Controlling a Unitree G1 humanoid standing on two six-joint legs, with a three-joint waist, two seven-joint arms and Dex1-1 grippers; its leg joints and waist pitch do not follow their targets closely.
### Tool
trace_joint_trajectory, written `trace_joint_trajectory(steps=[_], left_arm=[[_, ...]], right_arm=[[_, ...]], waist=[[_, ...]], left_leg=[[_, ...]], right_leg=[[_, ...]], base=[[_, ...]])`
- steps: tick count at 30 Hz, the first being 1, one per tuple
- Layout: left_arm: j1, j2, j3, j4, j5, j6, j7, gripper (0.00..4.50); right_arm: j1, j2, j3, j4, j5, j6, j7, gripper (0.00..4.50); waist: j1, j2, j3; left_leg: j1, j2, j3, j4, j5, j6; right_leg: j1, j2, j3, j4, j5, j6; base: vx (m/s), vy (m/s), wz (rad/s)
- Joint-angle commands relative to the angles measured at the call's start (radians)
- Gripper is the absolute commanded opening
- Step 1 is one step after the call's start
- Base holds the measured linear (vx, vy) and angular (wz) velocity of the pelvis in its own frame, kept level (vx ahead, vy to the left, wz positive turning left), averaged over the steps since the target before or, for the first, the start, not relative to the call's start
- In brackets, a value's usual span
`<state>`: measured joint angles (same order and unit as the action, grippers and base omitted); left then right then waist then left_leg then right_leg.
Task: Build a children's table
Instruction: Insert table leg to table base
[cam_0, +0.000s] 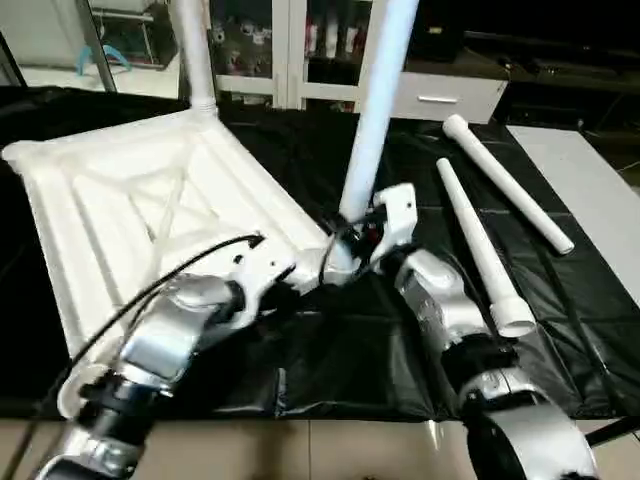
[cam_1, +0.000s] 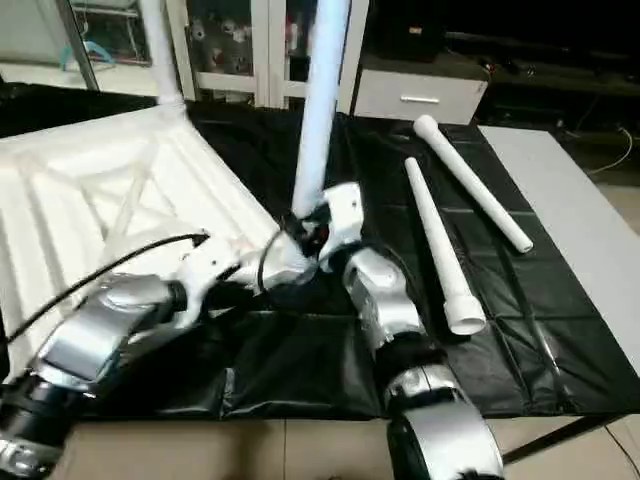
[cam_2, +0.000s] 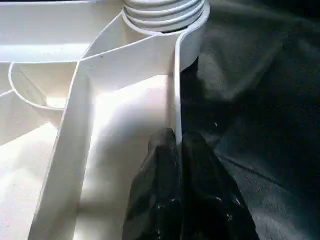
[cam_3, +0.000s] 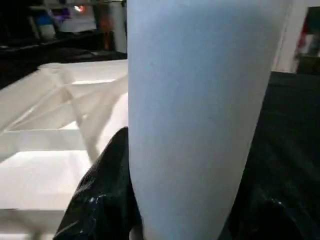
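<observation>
- Head views: large white plastic rectangular tabletop (cam_0: 130, 200) lying upside down on black sheet-covered work surface (cam_0: 560, 300), X-ribbed underside up so corner sockets face upward for legs.
- One long tapered round white leg (cam_0: 192, 50) already standing upright in far corner socket, long axis vertical.
- Second white leg (cam_0: 375, 110) standing at near right corner, tilted slightly, thin end pointing up and away, threaded base down at the socket; probably being seated or screwed in.
- Right gripper (cam_0: 352, 240) wrapped around this leg low down, fingers closed and pinching the shaft, likely to steady and turn it.
- Left gripper (cam_0: 300, 275) at tabletop edge just beside that corner, likely bracing the top against twisting.
- Two spare white legs (cam_0: 480, 245) (cam_0: 505, 180) lying flat on sheet to the right, near each other, long axes running toward far side, wide ends pointing opposite ways.
- Left wrist view: black fingers (cam_2: 185, 190) pressed together, straddling thin rim wall of tabletop (cam_2: 125, 100); ribbed leg base (cam_2: 165, 12) in corner socket ahead.
- Right wrist view: pale leg shaft (cam_3: 200, 115) upright, black finger (cam_3: 107, 195) touching its side.
</observation>
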<state>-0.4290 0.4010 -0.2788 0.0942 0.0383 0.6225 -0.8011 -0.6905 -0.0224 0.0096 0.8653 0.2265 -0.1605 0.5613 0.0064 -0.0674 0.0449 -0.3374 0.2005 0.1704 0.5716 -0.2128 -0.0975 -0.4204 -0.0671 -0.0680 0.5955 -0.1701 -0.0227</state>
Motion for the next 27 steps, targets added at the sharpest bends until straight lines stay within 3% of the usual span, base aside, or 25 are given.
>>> trace_joint_trajectory(steps=[1, 6, 10, 16, 20, 22, 27], left_arm=[[-0.009, 0.007, 0.031, -0.027, -0.067, -0.084, -0.088, 0.0], [-0.021, 0.045, 0.042, -0.004, -0.102, -0.139, -0.159, 0.0], [-0.039, 0.093, 0.044, 0.043, -0.151, -0.212, -0.286, 0.0], [-0.054, 0.112, 0.041, 0.07, -0.139, -0.267, -0.309, 0.0], [-0.059, 0.107, 0.046, 0.067, -0.152, -0.266, -0.307, 0.0], [-0.067, 0.093, 0.053, 0.098, -0.148, -0.304, -0.295, 0.0], [-0.071, 0.078, 0.063, 0.109, -0.142, -0.316, -0.277, 0.0]], right_arm=[[0.052, -0.043, -0.002, 0.027, -0.01, 0.037, 0.01, 1.85], [0.087, -0.056, -0.005, -0.01, 0.002, 0.044, 0.062, 1.85], [0.155, -0.095, 0.021, -0.113, 0.02, 0.117, 0.18, 1.85], [0.204, -0.141, 0.059, -0.194, 0.026, 0.178, 0.281, 1.85], [0.231, -0.17, 0.095, -0.21, -0.014, 0.178, 0.307, 1.85], [0.245, -0.185, 0.131, -0.213, -0.074, 0.13, 0.277, 1.85], [0.25, -0.155, 0.089, -0.211, -0.024, 0.153, 0.257, 1.85]], waist=[[0.003, 0.012, -0.048], [0.01, 0.011, -0.048], [0.021, 0.016, -0.046], [0.032, 0.016, -0.047], [0.035, 0.013, -0.047], [0.036, 0.012, -0.046], [0.04, 0.01, -0.043]], left_leg=[[-0.007, 0.03, 0.003, -0.062, -0.105, 0.076], [-0.007, 0.03, 0.006, -0.062, -0.096, 0.079], [-0.002, 0.03, 0.006, -0.063, -0.092, 0.073], [0.001, 0.032, 0.007, -0.065, -0.106, 0.053], [0.0, 0.031, 0.008, -0.063, -0.1, 0.049], [-0.002, 0.029, 0.008, -0.063, -0.1, 0.046], [0.001, 0.031, 0.007, -0.066, -0.146, 0.04]], right_leg=[[0.058, -0.064, 0.05, -0.049, -0.115, -0.255], [0.061, -0.065, 0.053, -0.049, -0.113, -0.257], [0.06, -0.061, 0.053, -0.05, -0.106, -0.249], [0.062, -0.064, 0.055, -0.048, -0.114, -0.245], [0.063, -0.064, 0.056, -0.049, -0.117, -0.243], [0.062, -0.064, 0.055, -0.052, -0.13, -0.237], [0.057, -0.065, 0.057, -0.06, -0.214, -0.212]], base=[[0.0, 0.0, 0.0], [0.0, 0.0, 0.0], [0.0, 0.0, 0.0], [0.0, 0.0, 0.0], [0.0, 0.0, 0.0], [0.0, 0.0, 0.0], [0.0, 0.0, 0.0]])
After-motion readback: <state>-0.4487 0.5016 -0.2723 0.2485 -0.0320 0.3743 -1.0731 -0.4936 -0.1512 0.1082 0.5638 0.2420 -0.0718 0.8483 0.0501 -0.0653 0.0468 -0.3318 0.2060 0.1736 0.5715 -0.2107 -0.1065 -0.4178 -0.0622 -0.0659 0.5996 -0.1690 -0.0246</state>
